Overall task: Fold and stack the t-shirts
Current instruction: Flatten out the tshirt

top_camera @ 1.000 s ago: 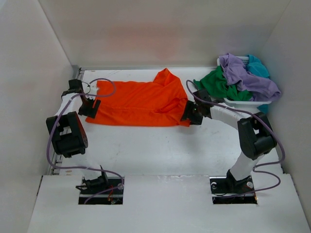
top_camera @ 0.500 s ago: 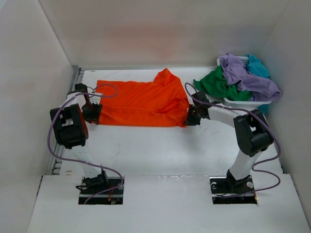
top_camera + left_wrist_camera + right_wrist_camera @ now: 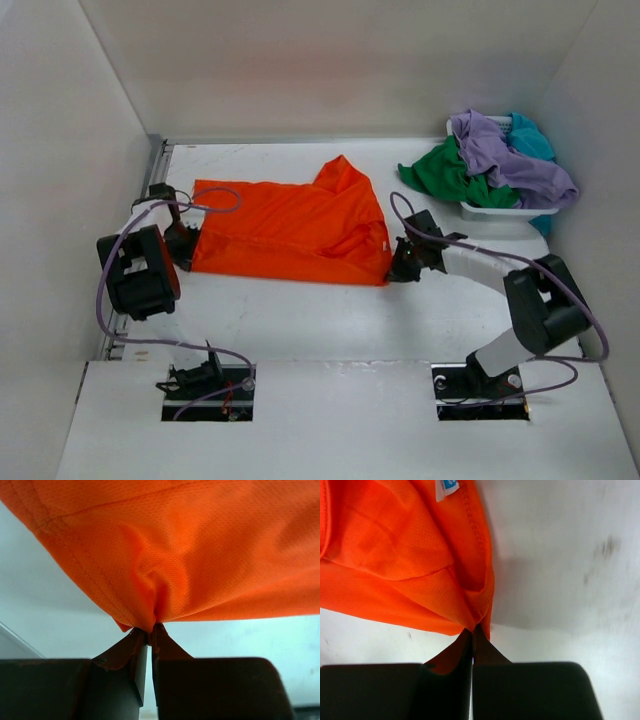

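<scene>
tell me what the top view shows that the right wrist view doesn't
Only the top view: the left hand gripping the left edge of the orange shirt, both arms, and the basket holding the green shirt, purple shirt and teal shirt.
Only the right wrist view: the shirt's mesh weave and hem stitching, and the cloth nipped between the shut fingertips.
Both: the orange shirt, the right hand at its right corner, and the white table.
</scene>
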